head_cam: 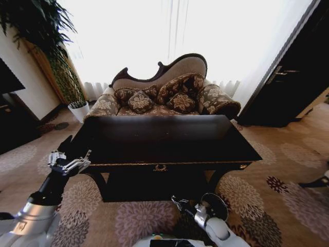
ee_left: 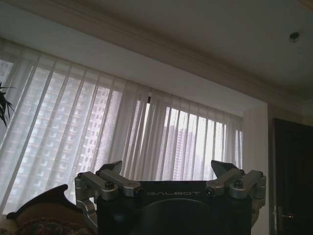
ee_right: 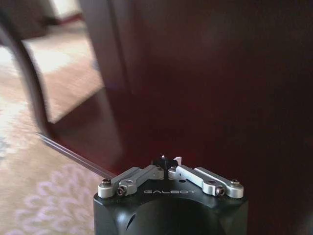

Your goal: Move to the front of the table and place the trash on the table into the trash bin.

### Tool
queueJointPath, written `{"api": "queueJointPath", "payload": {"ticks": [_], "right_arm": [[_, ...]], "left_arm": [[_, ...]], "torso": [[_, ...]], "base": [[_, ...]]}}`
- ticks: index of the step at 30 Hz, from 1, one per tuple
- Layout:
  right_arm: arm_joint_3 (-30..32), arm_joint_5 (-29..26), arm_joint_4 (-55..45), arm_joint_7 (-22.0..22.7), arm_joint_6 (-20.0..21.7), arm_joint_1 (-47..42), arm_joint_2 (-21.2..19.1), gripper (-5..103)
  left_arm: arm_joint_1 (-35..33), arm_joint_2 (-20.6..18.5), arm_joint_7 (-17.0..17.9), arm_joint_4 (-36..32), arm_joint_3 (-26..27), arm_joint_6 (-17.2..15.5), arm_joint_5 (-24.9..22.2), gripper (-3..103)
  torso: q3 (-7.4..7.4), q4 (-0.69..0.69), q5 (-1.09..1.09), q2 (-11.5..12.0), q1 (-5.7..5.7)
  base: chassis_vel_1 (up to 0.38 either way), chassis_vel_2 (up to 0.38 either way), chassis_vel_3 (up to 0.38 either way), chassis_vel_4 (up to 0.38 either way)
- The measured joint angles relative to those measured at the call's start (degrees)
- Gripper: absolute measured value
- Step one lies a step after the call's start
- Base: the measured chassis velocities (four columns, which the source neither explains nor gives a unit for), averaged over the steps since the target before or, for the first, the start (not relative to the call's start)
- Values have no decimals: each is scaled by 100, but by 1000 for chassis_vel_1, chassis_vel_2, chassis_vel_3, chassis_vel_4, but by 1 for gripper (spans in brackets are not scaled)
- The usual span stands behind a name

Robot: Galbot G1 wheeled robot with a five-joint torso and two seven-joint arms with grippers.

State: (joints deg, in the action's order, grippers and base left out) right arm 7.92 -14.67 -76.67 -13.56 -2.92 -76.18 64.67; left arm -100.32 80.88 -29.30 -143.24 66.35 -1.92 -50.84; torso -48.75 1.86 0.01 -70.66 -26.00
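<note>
A glossy dark table (head_cam: 164, 141) stands straight ahead of the robot, its long axis running left to right and its gold-emblem front rail facing the robot, with a patterned sofa (head_cam: 164, 95) just behind it. The trash bin's round opening can be made out beside the right forearm. The left gripper (head_cam: 69, 163) is raised beside the table's left front corner, jaws spread wide and empty. The right gripper (head_cam: 180, 203) hangs low before the table's front, jaws closed together, holding a small piece of trash. The left looks nearer the tabletop.
</note>
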Motion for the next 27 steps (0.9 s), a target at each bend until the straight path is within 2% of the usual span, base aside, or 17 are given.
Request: {"api": "queueJointPath", "payload": {"ticks": [7,10,16,23,27], "right_arm": [[129,-21,749,515,85,353,76,0],[235,70,1176,767,125,574,-115,0],[378,50,1609,1035,226,733,-278,0],[517,129,1962,1203,268,660,-239,0],[585,76,2248,1232,156,661,-167,0]], "left_arm": [[5,-7,-7,0,-4,14,-8,100],[-7,-6,-13,0,-17,14,-7,100],[-21,-9,-16,0,23,15,-12,100],[0,8,-15,0,8,15,-20,100],[11,29,-19,0,-53,16,-3,100]], "torso": [[0,0,-1,0,0],[0,0,-4,0,-1],[0,-1,-2,0,0],[0,0,-2,0,0],[0,1,-2,0,0]], "base": [[0,0,0,0],[0,0,0,0],[0,0,0,0],[0,0,0,0],[0,0,0,0]]}}
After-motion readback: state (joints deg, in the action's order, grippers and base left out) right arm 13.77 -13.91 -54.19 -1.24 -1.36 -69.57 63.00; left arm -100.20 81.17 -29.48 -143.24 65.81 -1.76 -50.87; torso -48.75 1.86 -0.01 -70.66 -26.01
